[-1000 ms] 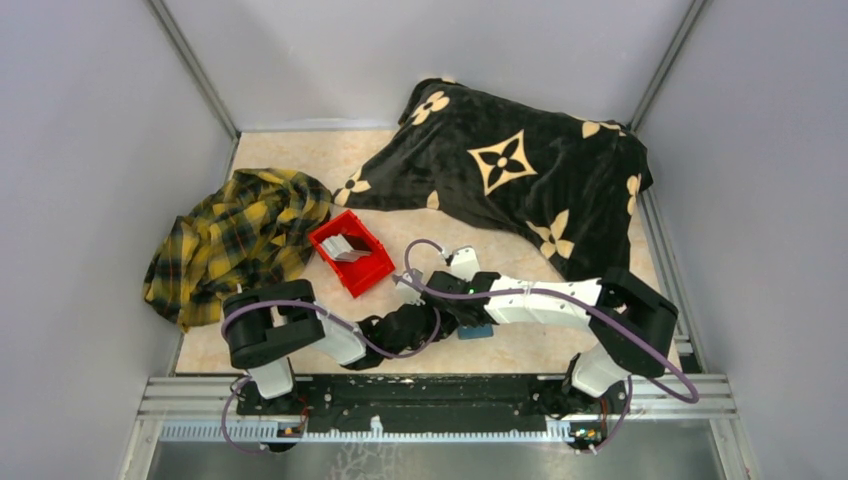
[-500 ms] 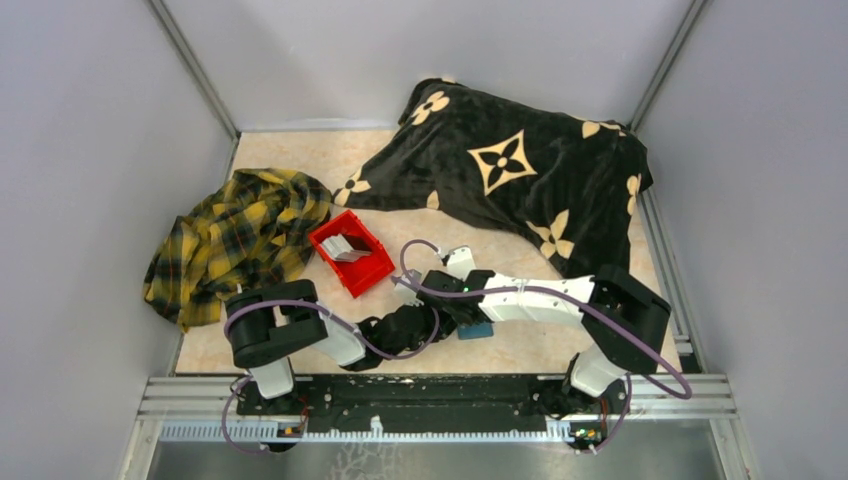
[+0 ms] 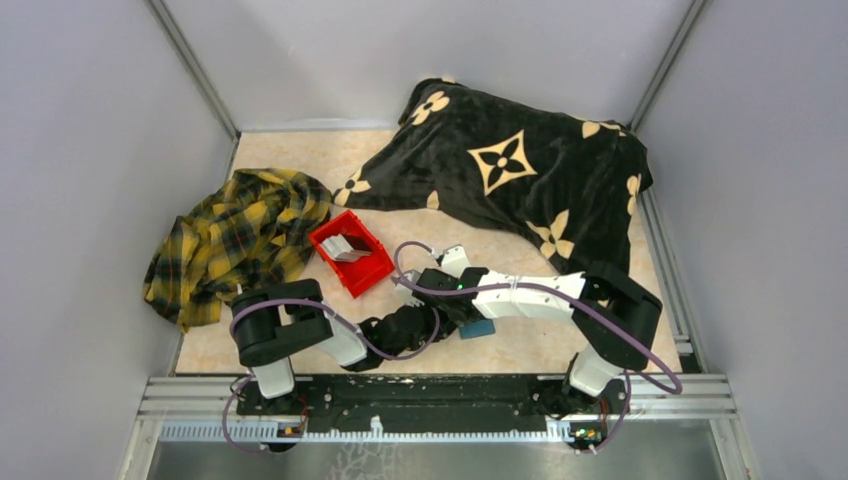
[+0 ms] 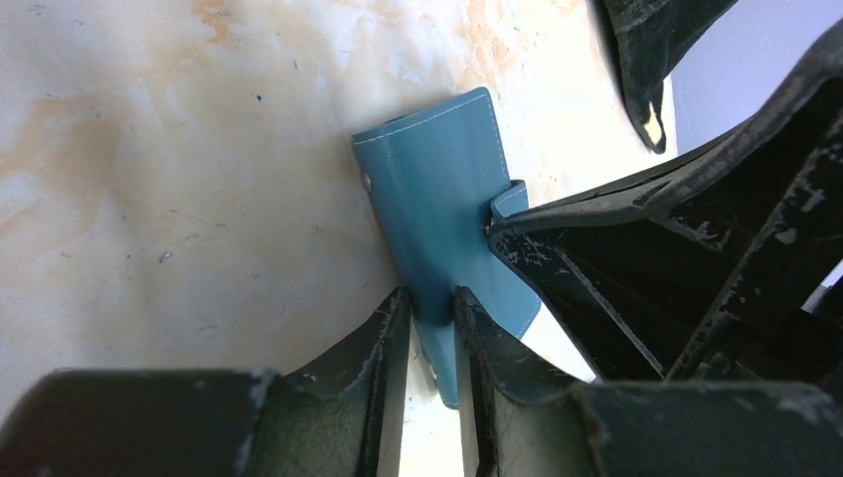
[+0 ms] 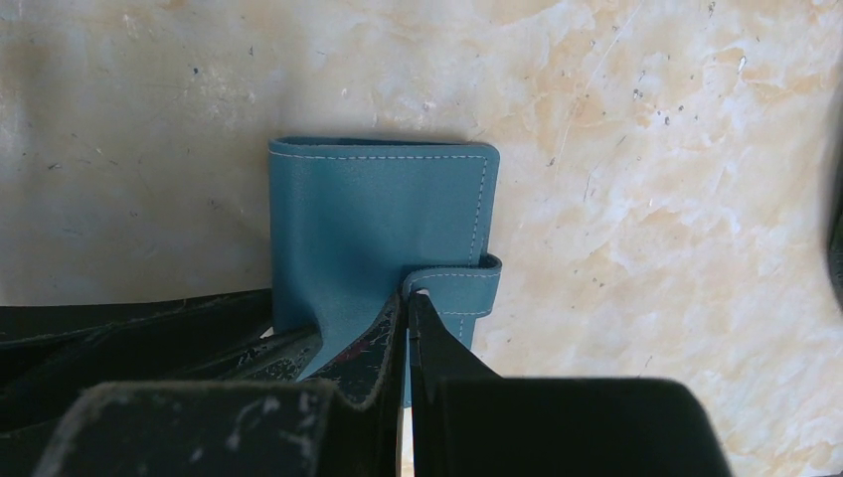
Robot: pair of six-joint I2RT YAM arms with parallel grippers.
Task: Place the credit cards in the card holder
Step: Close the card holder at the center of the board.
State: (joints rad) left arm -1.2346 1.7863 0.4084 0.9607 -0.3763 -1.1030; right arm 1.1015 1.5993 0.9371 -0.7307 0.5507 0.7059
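The flat teal-blue stitched folding card holder (image 5: 378, 209) lies closed on the beige marble-patterned table (image 5: 646, 149), right of the red plastic bin (image 3: 368, 272) and nearer the arm bases. The left gripper (image 4: 432, 310) has narrow jaws pinching the holder's edge. The right gripper (image 5: 408, 310) has narrow jaws clamped on its strap tab. Silvery-grey rectangular credit cards (image 3: 346, 247) lie inside the bin.

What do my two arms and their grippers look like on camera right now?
Both the left arm and right arm have white links between chunky black joint housings, each trailed by a looping purple cable. The left gripper and right gripper have black plastic fingers, scuffed with pale scratches.
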